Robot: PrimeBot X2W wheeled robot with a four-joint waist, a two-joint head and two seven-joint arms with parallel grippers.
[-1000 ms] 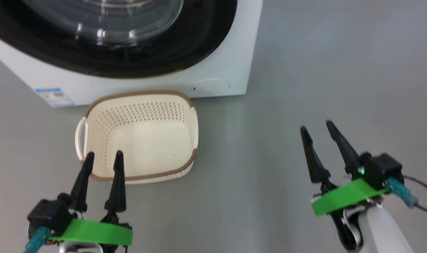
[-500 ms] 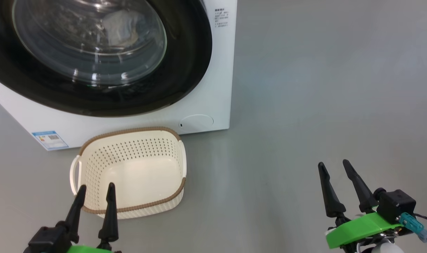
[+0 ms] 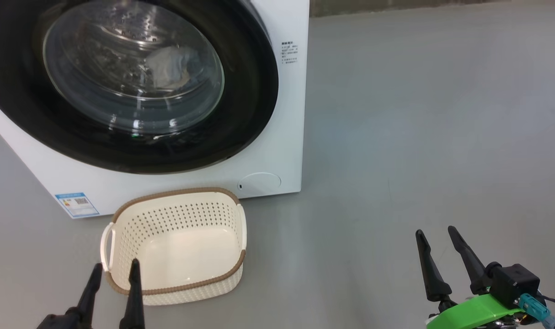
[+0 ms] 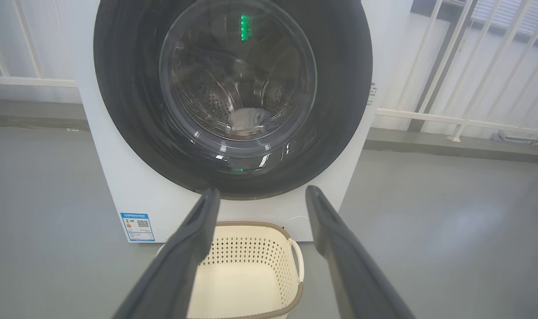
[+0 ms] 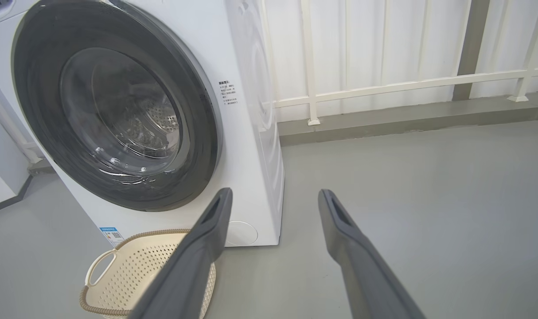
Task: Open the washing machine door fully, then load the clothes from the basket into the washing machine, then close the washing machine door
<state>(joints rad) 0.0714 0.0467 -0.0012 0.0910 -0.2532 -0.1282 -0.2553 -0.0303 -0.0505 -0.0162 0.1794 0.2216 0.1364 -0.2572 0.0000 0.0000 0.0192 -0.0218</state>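
Clothes (image 3: pixel 172 66) lie behind the shut washing machine door (image 3: pixel 250 91). The basket (image 3: pixel 177 214) stands empty just in front, so the job looks done. The left gripper (image 3: pixel 114 274) and right gripper (image 3: pixel 435 232) hang spread wide, holding nothing.

Our left gripper (image 3: pixel 114 266) and right gripper (image 3: pixel 435 232) hang well apart, each with dark fingers (image 3: pixel 432 274) spread wide; a green bracket (image 3: pixel 469 313) sits behind the right one.

— Where is the basket (image 3: pixel 177 214) sitting?
— I'm seeing it sitting on the floor (image 3: pixel 419 137), just before the washing machine (image 3: pixel 277 155), below the washing machine door (image 3: pixel 250 105).
— And the arms?
— My left gripper (image 3: pixel 115 263) is hanging at the basket's near left corner; my right gripper (image 3: pixel 434 230) is hanging well apart to its right.
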